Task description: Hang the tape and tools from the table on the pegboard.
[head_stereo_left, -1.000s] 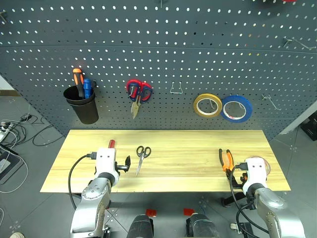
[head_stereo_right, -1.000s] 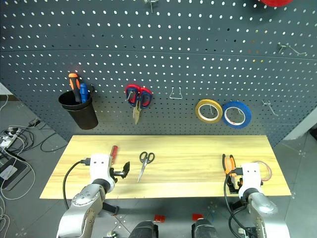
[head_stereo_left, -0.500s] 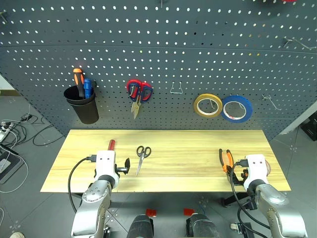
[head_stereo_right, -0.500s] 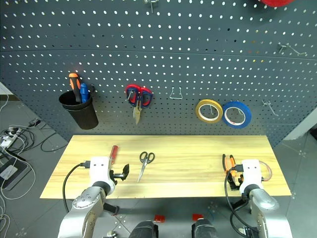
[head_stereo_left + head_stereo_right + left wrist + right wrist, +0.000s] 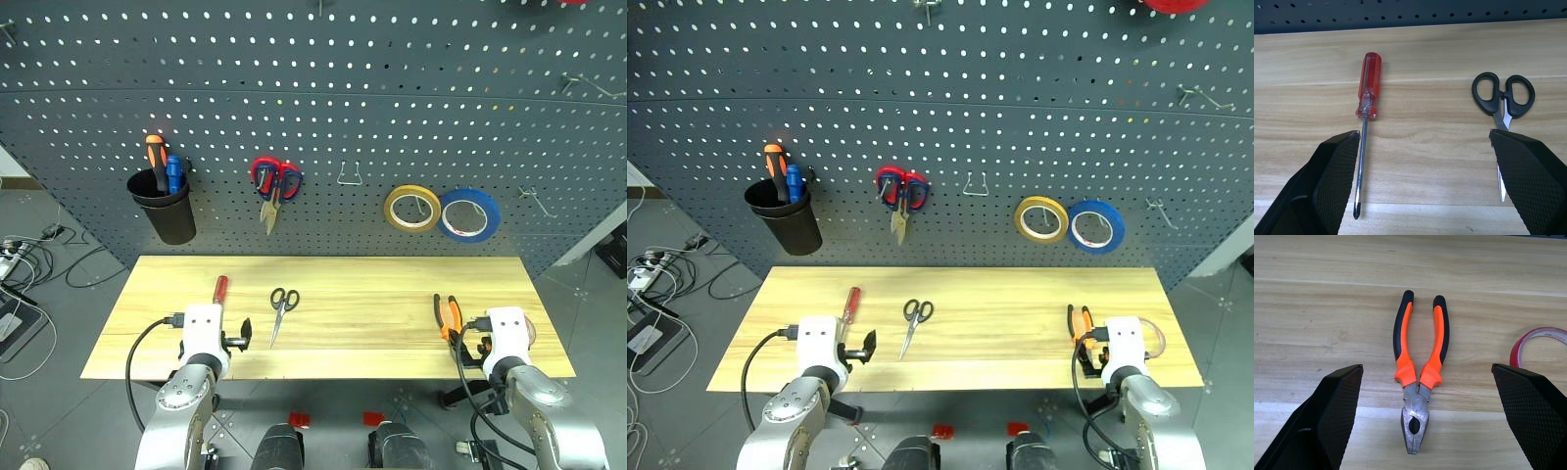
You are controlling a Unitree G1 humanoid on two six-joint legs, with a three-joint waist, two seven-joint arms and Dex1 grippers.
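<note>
On the light wood table (image 5: 362, 284) lie a red-handled screwdriver (image 5: 1369, 93), small black-handled scissors (image 5: 1503, 95), orange-and-black pliers (image 5: 1418, 372) and, at the right end, a red-rimmed roll of tape (image 5: 1540, 345). My left gripper (image 5: 1422, 134) is open over the table's front left. The screwdriver's shaft lies beside one finger and the scissors' blades beside the other. My right gripper (image 5: 1426, 367) is open above the pliers, straddling them without touching. The tape lies just outside its right finger. The pegboard (image 5: 313, 88) rises behind the table.
On the pegboard hang a black cup (image 5: 163, 208) with orange and blue screwdrivers, red-handled scissors (image 5: 274, 182), a yellow roll (image 5: 410, 208) and a blue roll (image 5: 468, 214). Bare hooks (image 5: 349, 174) sit between the scissors and rolls, and another hook (image 5: 534, 199) at far right.
</note>
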